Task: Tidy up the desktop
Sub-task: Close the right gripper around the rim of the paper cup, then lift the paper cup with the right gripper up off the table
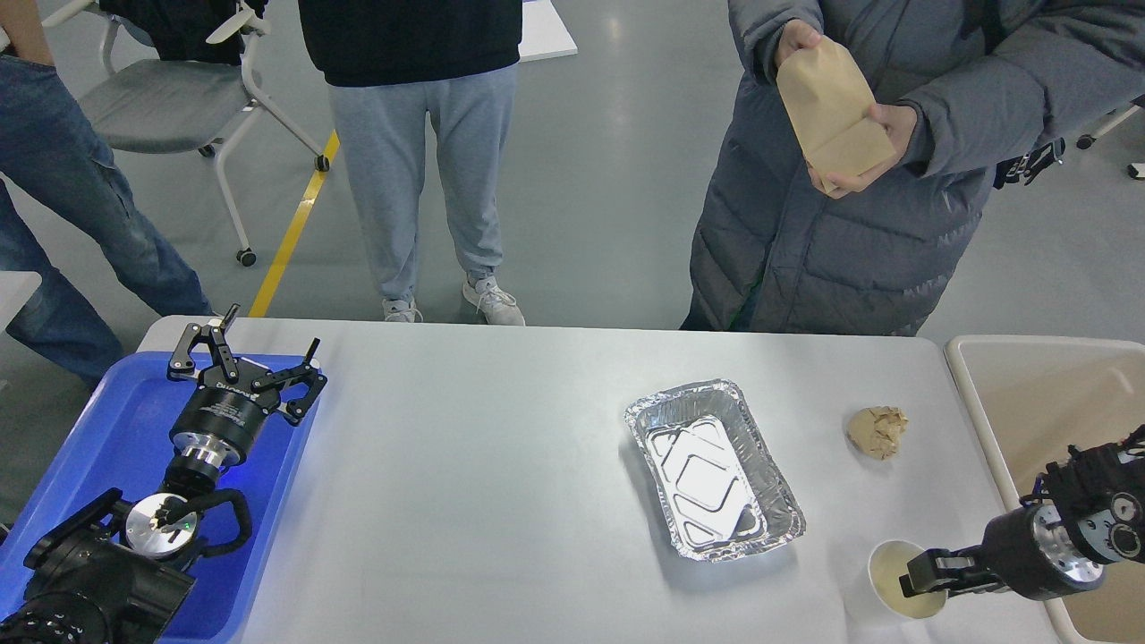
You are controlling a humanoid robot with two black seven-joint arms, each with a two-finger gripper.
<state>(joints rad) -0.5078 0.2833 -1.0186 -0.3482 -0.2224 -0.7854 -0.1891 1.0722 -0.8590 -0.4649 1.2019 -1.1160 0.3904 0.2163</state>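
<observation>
The desktop [501, 483] under my black arms is pale grey-white. A shiny silver foil tray [713, 469] sits on it beside a crumpled tan paper ball [877, 432]; the plastic tray [107, 447] is bright blue.

A matt, smooth pale grey tabletop [501, 501] carries a crinkled, shiny foil tray [713, 469] with an embossed base, a rough ball of crumpled brown paper [877, 432] and a pale paper cup [897, 581]; at the left edge lies a glossy blue plastic tray [107, 447], at the right a smooth beige plastic bin [1029, 394], while both black arms show polished metal rings and a bystander holds a matt brown paper bag [832, 112]
</observation>
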